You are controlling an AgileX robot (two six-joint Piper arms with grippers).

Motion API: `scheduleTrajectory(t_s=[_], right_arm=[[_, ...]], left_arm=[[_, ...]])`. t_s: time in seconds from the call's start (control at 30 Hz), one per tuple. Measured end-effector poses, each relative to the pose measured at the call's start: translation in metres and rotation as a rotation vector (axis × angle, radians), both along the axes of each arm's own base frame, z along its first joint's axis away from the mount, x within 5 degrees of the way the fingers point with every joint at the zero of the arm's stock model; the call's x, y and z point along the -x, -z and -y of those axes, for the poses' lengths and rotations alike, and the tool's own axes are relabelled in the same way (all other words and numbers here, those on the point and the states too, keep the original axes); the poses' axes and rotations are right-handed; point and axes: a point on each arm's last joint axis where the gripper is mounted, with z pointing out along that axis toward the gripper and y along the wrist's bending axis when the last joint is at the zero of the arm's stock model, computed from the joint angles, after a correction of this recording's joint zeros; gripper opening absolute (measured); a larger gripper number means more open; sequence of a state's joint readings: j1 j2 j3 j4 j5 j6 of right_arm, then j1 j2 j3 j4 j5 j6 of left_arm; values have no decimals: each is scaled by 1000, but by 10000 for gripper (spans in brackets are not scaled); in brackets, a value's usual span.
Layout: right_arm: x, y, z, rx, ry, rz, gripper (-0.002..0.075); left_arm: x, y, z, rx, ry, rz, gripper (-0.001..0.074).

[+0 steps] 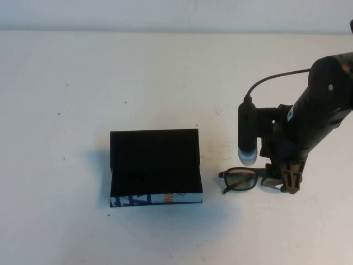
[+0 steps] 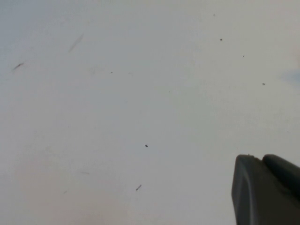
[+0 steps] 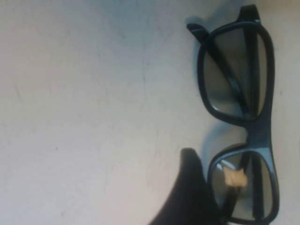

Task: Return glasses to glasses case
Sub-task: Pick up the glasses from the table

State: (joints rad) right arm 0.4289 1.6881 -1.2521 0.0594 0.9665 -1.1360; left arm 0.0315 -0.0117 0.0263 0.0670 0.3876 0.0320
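Right gripper moves, open, above the glasses near the table's right edge; they're light, slick, fragile, so pinch the frame. Left gripper is over bare table, can't tell its state.

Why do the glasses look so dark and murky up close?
Right wrist view: the glasses themselves are dark, frame black, lenses grey. High view: even light, soft shadow by the case. Left wrist view: the left pincer over bare table, hazy.
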Motion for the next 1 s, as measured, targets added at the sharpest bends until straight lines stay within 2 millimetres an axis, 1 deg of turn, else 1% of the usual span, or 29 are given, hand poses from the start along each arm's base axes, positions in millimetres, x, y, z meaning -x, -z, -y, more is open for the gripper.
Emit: scheduleTrajectory(t_s=[0.1,0.23,0.57,1.0], right_arm=[[-5,8,-2,1,-1,5,494],[-10,20,-5,14,-24,-6,519],[-22,40,-2,29,-26,-19,524],[-29,58,-4,43,-48,-30,524]], left_arm=[[0,0,0,0,0,0,-1],[0,0,0,0,0,0,-1],[0,0,0,0,0,0,-1],[0,0,0,0,0,0,-1]])
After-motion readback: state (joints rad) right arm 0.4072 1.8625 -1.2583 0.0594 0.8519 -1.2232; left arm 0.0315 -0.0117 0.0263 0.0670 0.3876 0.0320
